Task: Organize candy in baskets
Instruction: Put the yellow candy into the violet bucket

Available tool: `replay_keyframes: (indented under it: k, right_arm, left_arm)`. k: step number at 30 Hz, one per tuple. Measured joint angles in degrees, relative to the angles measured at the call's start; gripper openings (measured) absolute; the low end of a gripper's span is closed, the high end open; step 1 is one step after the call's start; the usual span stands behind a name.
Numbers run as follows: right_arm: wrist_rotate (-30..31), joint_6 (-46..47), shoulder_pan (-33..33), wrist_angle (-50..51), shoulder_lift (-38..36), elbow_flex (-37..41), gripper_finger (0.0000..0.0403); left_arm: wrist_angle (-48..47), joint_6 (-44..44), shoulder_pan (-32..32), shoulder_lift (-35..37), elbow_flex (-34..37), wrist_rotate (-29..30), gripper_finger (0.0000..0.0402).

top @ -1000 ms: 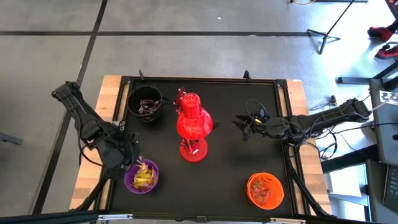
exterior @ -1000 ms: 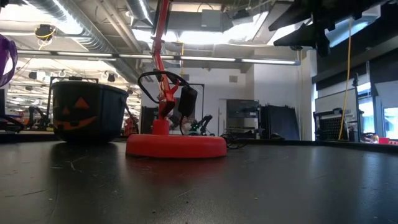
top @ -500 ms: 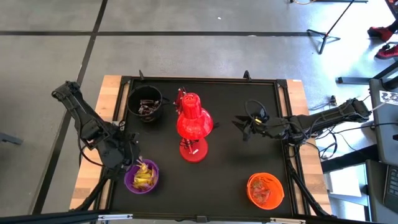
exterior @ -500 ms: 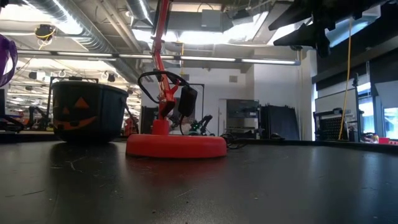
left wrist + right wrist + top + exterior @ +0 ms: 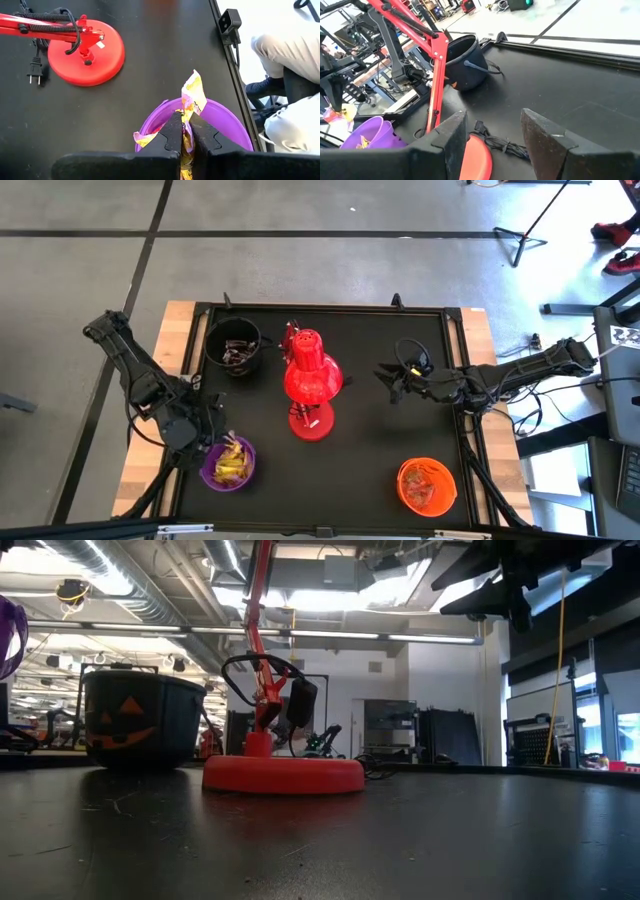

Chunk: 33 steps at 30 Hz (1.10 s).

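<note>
My left gripper [image 5: 182,131] pinches a yellow candy [image 5: 192,95] directly above the purple bucket [image 5: 230,126]. Wrapper looks light, crinkly, slippery; I'd grip mid-body. Right gripper [image 5: 392,387] idles half-open, empty.

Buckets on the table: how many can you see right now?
3. The black bucket sits at the far left, the purple bucket at the near left under the left gripper, and the orange bucket at the near right. None looks hidden.
</note>
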<state>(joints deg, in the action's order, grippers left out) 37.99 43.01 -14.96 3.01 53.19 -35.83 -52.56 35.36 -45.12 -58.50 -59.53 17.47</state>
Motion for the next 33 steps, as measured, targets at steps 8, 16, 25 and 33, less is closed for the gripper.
replay_keyframes:
  k: [8,16,25,33]
  right_arm:
    - [-1.5,0.3,0.0,0.0,0.0,0.0,0.0182]
    - [-1.2,0.2,0.0,0.0,0.0,0.0,0.0182]
    - [0.0,0.3,0.0,0.0,0.0,0.0,0.0182]
    - [0.0,0.3,0.0,0.0,0.0,0.0,0.0182]
  left_arm:
    - [1.0,0.5,0.0,0.0,0.0,-10.2,0.0000]
    - [0.7,0.1,0.0,0.5,0.0,-14.7,0.0000]
    - [-0.5,0.0,0.1,2.6,0.0,-11.4,0.0000]
    - [-0.5,-17.8,0.1,3.1,0.0,-19.9,0.0033]
